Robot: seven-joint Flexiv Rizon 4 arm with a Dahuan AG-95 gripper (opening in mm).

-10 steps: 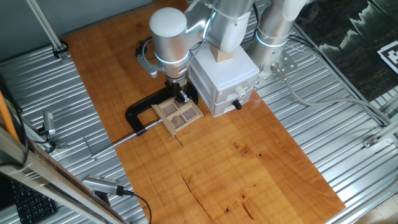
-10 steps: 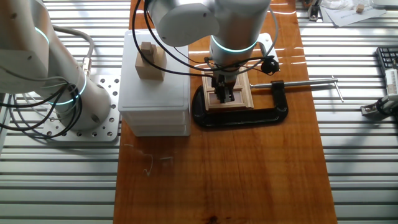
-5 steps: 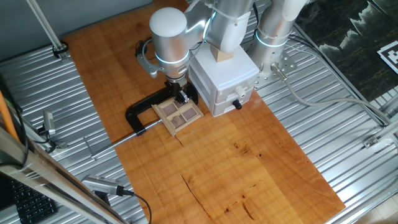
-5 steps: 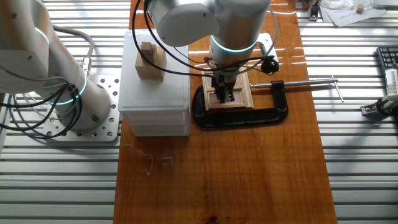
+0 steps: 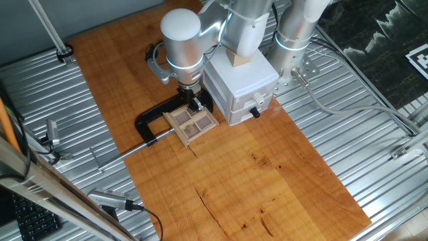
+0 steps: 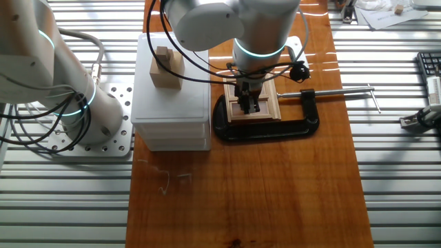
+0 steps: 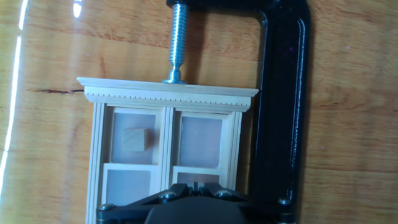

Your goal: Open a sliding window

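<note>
No visible change over the last second: arm and window sit the same in both fixed views, so I read this as a dwell at contact, the sash not yet slid. Left to right in the one fixed view: black C-clamp (image 5: 152, 122) pinning the sliding window (image 5: 192, 121) flat on the wooden board (image 5: 267, 181), then the white drawer box (image 5: 242, 86). The gripper (image 6: 249, 105) stands down on the window; it is pinched shut. A small wooden knob (image 7: 136, 140) shows on the left pane.
</note>
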